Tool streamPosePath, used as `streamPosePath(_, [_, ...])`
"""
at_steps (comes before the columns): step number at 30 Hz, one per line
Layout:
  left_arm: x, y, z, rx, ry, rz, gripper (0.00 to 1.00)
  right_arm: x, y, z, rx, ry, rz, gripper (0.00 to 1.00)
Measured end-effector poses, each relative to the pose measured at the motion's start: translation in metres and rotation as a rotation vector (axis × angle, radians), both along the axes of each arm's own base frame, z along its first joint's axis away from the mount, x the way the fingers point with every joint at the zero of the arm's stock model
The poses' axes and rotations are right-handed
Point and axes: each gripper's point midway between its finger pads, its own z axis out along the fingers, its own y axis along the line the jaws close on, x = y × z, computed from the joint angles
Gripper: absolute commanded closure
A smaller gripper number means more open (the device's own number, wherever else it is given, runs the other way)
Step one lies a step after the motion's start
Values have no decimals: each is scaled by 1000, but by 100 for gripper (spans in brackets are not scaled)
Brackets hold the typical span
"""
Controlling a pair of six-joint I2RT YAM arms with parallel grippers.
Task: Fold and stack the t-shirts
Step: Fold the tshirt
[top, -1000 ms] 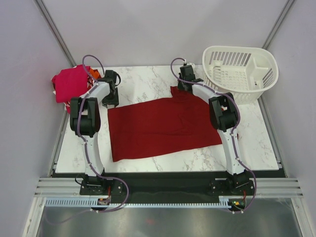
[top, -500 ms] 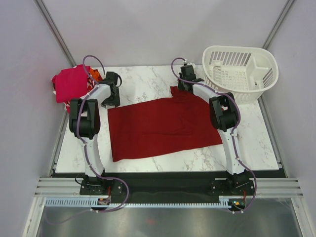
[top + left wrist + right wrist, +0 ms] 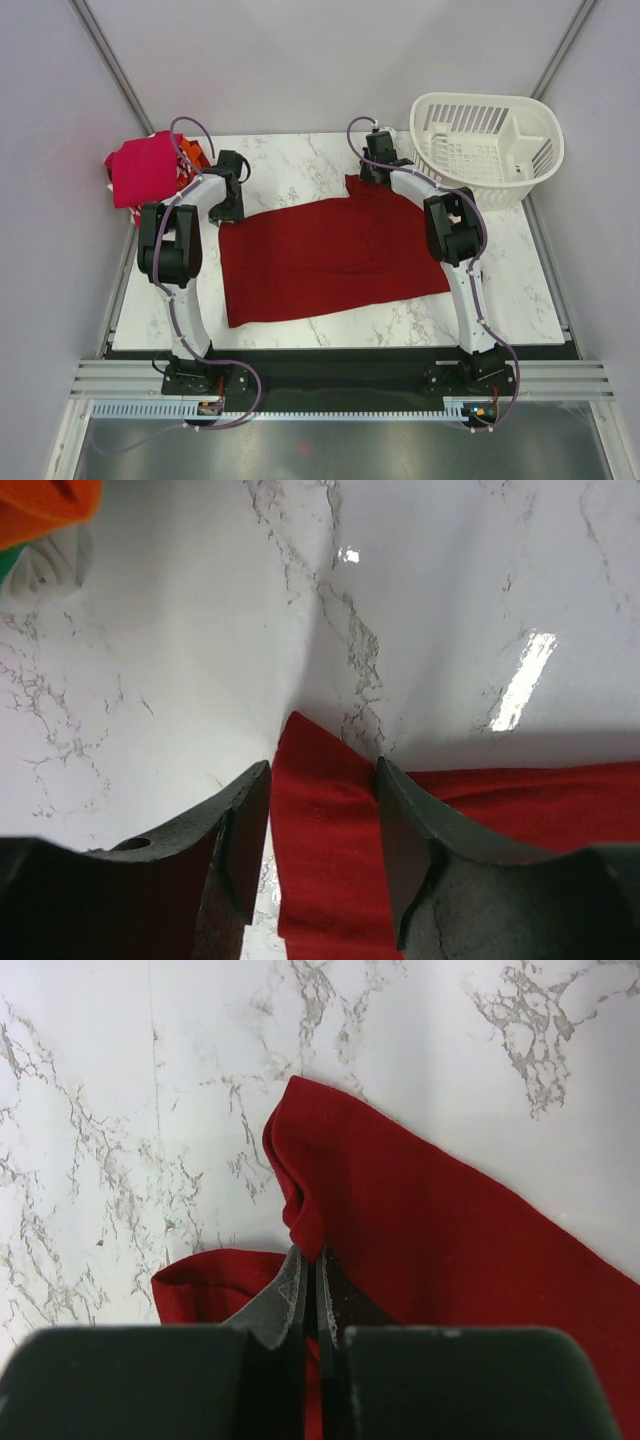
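Seen from above: a white, grey-veined marble counter (image 3: 300,165), bearing everything else. Spread flat across its middle, a plain dark red cloth t-shirt (image 3: 330,255), roughly rectangular, with one small flap jutting out at the far right corner. At the counter's far right corner, a white slotted plastic basket (image 3: 487,145), apart from the shirt. At the far left corner, a bunched pile of magenta-pink and orange t-shirts (image 3: 142,170), with a bit of orange cloth (image 3: 45,502) showing at the top left of the left wrist view.

Of the left jaws: about half open, down at the dark red shirt's far left corner, the pointed tip of cloth lying on the counter between the two dark fingers (image 3: 240,830), not pinched; whether touching them, cannot tell.

Of the right jaws: closed tight on a raised fold of the same shirt at its far right flap, the cloth standing up in a ridge just ahead of the fingertips (image 3: 288,1298).
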Motion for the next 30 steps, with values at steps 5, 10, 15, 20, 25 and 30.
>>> streamPosePath(5, [0,0,-1,-6,-5,20,55,0,0,0,1,2,2,100])
streamPosePath(10, [0,-1,-8,-9,6,37,79,0,1,0,3,3,4,100])
streamPosePath(15, [7,-3,-9,-13,-1,41,98,-1,1,0,7,9,10,100])
streamPosePath(20, [7,-2,-9,-12,-1,42,98,-1,1,0,8,11,12,100])
streamPosePath(25, [4,-3,-1,-13,-2,40,98,-2,2,1,11,15,26,100])
streamPosePath(30, [0,-8,23,-50,-35,29,98,-15,-1,5,-2,40,43,100])
